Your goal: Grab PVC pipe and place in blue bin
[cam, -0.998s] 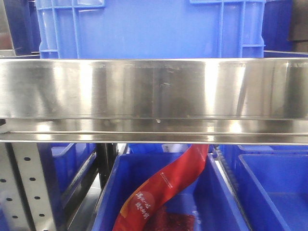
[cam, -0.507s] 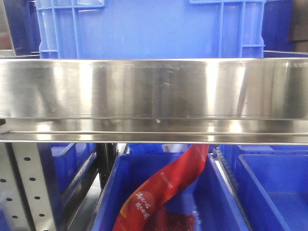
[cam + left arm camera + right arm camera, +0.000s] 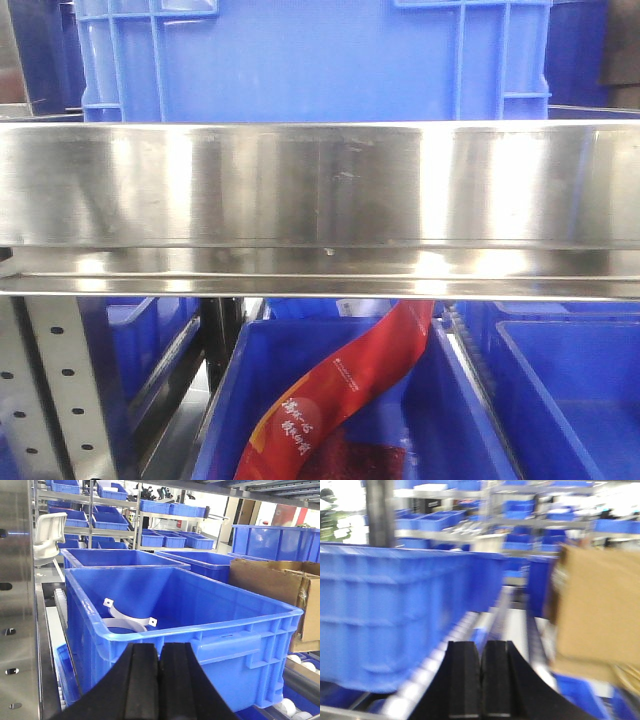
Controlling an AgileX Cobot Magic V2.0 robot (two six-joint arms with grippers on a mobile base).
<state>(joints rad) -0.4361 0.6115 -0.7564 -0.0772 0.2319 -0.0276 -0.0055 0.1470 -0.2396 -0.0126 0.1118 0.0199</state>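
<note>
My left gripper (image 3: 160, 647) is shut and empty, just in front of a large blue bin (image 3: 200, 630). Inside that bin lies white curved PVC pipe (image 3: 127, 617) against the near left wall. No PVC pipe shows in any other view. My right gripper (image 3: 481, 645) is shut and empty, above a roller conveyor (image 3: 445, 655), between a blue bin (image 3: 385, 615) on the left and a cardboard box (image 3: 597, 605) on the right. That view is blurred. The front view shows neither gripper, only a steel shelf rail (image 3: 320, 200) with a blue bin (image 3: 310, 60) on it.
A cardboard box (image 3: 272, 587) stands right of the left wrist's bin, with more blue bins (image 3: 120, 557) behind. A white chair (image 3: 50, 535) stands at far left. Below the rail, a lower blue bin (image 3: 440, 420) holds a red packet (image 3: 340, 395). Racks of blue bins fill the background.
</note>
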